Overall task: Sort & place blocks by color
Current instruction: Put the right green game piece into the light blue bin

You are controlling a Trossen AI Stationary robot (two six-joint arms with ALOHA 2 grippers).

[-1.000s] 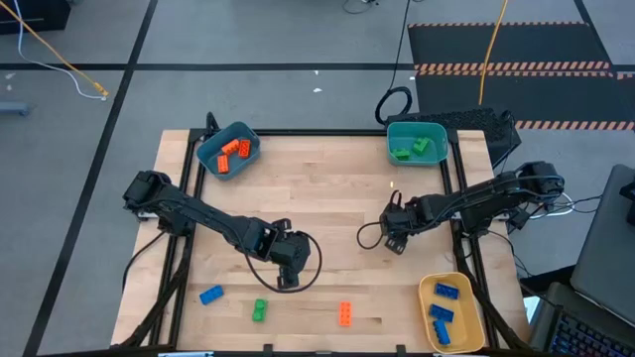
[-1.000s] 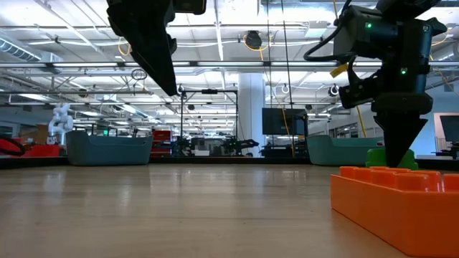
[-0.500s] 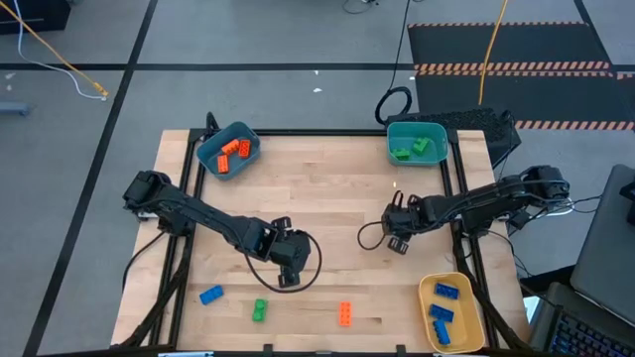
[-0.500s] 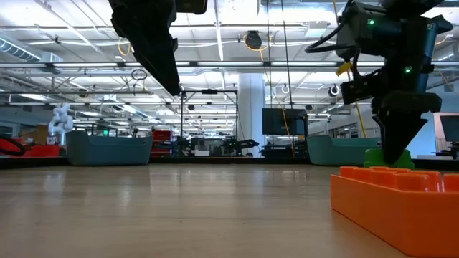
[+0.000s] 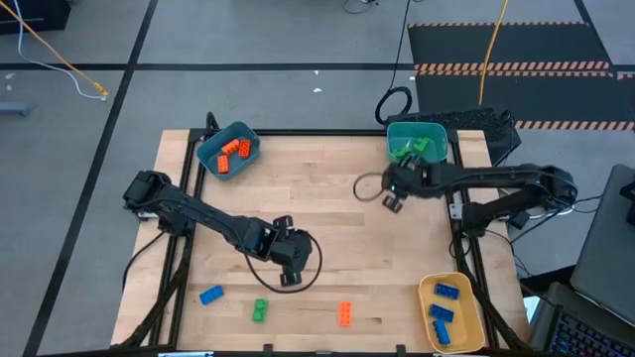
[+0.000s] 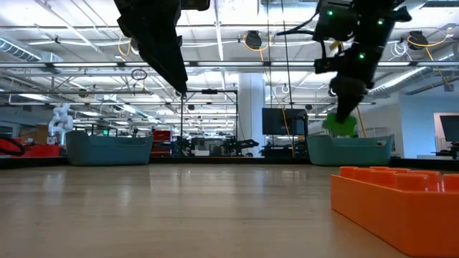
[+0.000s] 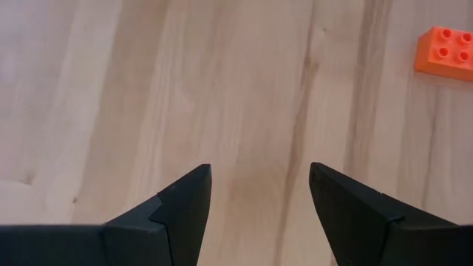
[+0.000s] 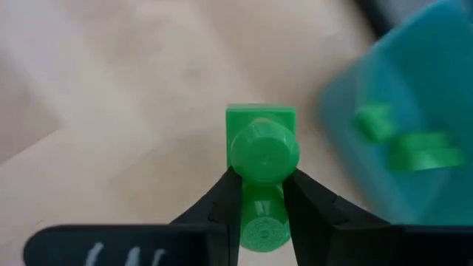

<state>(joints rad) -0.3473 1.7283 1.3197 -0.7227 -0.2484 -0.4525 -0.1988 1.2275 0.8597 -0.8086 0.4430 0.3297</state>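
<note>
The right gripper point(image 8: 260, 193) is pinching a green block point(image 8: 261, 151) between its fingers, a teal bin point(image 8: 414, 111) just beyond; the left gripper point(image 7: 260, 193) is hanging with fingers apart over the surface point(image 7: 148, 89).

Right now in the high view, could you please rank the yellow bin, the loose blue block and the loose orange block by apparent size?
1. Yellow bin, clearly the largest.
2. Blue block and orange block: both look about alike, so I would not rank them.
</note>
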